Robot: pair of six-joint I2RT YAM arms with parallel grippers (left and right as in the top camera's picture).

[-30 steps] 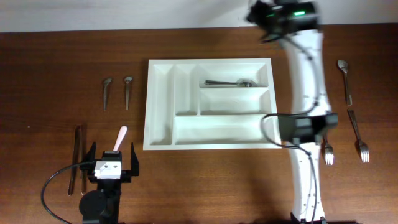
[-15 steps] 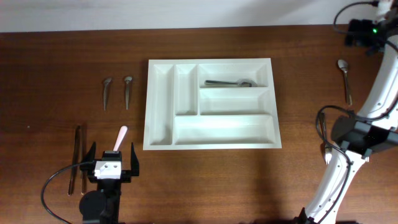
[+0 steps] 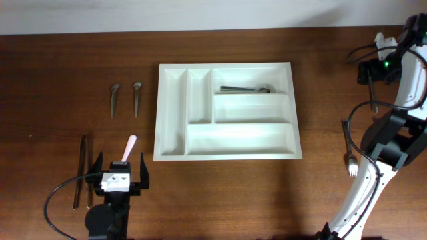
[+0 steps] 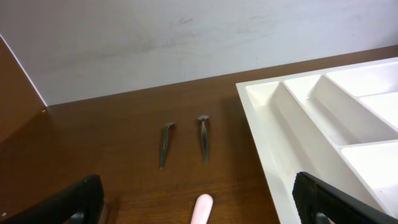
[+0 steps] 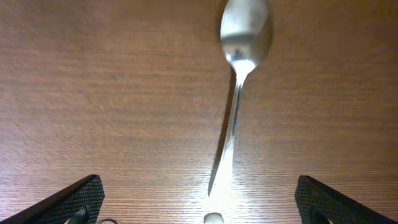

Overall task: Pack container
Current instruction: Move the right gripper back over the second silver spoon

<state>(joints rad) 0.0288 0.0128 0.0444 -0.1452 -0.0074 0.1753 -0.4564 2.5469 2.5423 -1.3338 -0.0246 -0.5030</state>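
The white moulded-plastic container (image 3: pixel 240 140), smooth, rectangular and split into five compartments, lies flat at the centre of the dark wood-grain table (image 3: pixel 53 60). We count one metal spoon (image 3: pixel 245 88) in its top long compartment and two small spoons (image 4: pixel 163 144) on the wood to its left. The left gripper (image 3: pixel 121 165) sits low at the near-left, pointing toward the far wall, jaws spread wide and empty, just short of a pink handle (image 3: pixel 129 147). The white right arm (image 3: pixel 400 87), sharply bent, aims the right gripper (image 5: pixel 199 202) straight down over one polished spoon (image 5: pixel 239 74), fingers wide apart, gripping nothing.
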